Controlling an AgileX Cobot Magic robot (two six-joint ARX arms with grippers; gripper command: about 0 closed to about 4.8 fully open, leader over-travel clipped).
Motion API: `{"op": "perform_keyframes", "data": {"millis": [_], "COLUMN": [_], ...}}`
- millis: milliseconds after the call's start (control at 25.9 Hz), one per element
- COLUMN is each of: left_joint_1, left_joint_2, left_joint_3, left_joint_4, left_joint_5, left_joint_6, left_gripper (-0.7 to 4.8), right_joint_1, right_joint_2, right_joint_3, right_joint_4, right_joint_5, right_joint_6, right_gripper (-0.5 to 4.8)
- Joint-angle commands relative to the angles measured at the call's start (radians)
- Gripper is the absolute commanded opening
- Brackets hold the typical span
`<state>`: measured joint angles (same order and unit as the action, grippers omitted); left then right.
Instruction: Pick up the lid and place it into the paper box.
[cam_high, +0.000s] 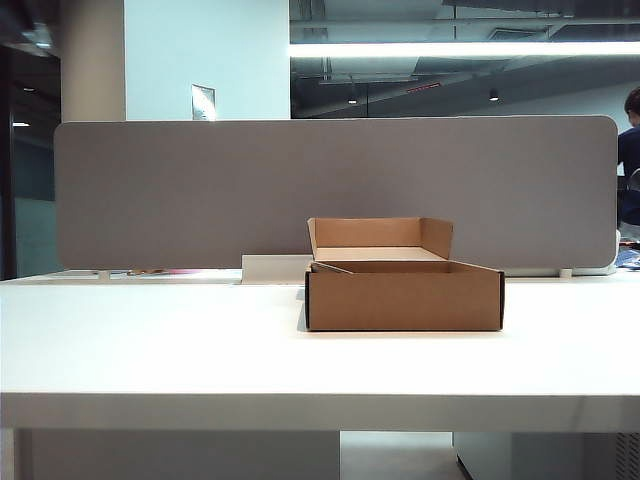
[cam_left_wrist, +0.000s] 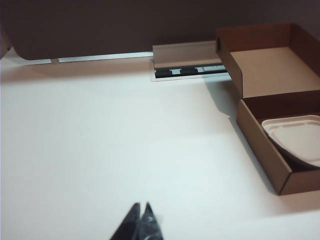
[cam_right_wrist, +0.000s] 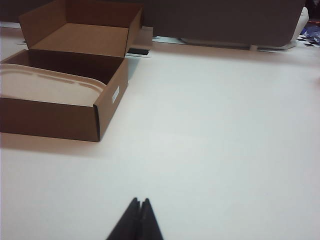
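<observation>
Cream pulp-fibre lid (cam_left_wrist: 296, 137), rounded with raised rim, lies inside the brown cardboard paper box (cam_left_wrist: 260, 150), partly cut off by the box wall. Left gripper (cam_left_wrist: 140, 210) and right gripper (cam_right_wrist: 139, 202) hover over the bare white table (cam_right_wrist: 225, 125), jaws closed, empty, box at 2 and 10 o'clock respectively.

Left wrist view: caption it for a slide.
Lid lies inside the paper box; shut left gripper hangs empty above the table.
</observation>
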<state>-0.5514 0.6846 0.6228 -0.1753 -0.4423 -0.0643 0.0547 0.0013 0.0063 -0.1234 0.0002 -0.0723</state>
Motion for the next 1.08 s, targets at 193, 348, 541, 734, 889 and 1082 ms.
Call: {"op": "perform_keyframes", "data": {"millis": [193, 348, 541, 734, 889, 1082], "left_joint_1": [0.001, 0.001, 0.000, 0.004, 0.111, 0.274], "left_joint_2": [-0.397, -0.577, -0.679, -0.669, -0.666, -0.669], "left_joint_3": [-0.243, -0.321, -0.357, -0.367, -0.410, -0.461], "left_joint_4": [0.010, -0.016, -0.054, -0.071, -0.061, -0.045], "left_joint_5": [-0.032, -0.032, -0.041, -0.051, 0.032, 0.172], "left_joint_6": [-0.026, -0.026, -0.023, -0.045, -0.107, -0.180], "left_gripper": [-0.05, -0.05, -0.05, -0.05, -0.05, -0.05], "right_joint_1": [0.001, 0.001, 0.001, 0.003, 0.004, 0.004], "right_joint_2": [-0.002, -0.002, -0.002, -0.001, -0.002, -0.002], "right_joint_3": [-0.006, -0.006, -0.006, -0.006, -0.006, -0.006], "right_joint_4": [0.015, 0.015, 0.015, 0.007, 0.003, 0.000], "right_joint_5": [0.005, 0.005, 0.005, 0.003, 0.001, 0.001], "right_joint_6": [-0.003, -0.003, -0.003, -0.003, -0.003, -0.003], "right_gripper": [-0.05, -0.05, -0.05, -0.05, -0.05, -0.05]}}
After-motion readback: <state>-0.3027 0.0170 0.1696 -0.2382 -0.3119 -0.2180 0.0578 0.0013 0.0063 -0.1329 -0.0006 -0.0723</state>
